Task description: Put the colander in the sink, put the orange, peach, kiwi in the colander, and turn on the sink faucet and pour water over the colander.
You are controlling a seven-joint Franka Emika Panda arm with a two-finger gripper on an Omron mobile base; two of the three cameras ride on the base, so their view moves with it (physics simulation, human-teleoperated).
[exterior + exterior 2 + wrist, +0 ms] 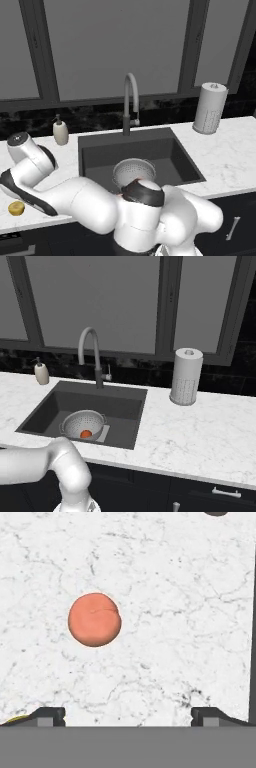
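Because the peach [94, 619] is a smooth ball lying free on the marble counter [175, 587], off-centre toward one side of the hand view, a descent without recentring would likely nudge it rolling. The arm folds low and left over the counter; the gripper [127, 714] hangs above it, jaws spread wide, empty. Orange [86, 433] sits in the colander [82, 423] in the sink [125, 406]; kiwi [16, 208] waits near the counter edge.

The white marble counter [200, 431] carries a paper towel roll [186, 376] right of the sink [45, 406] and a soap bottle [41, 373] at the sink's back left corner. The peach [94, 619] and the kiwi [16, 208] lie on its left stretch.
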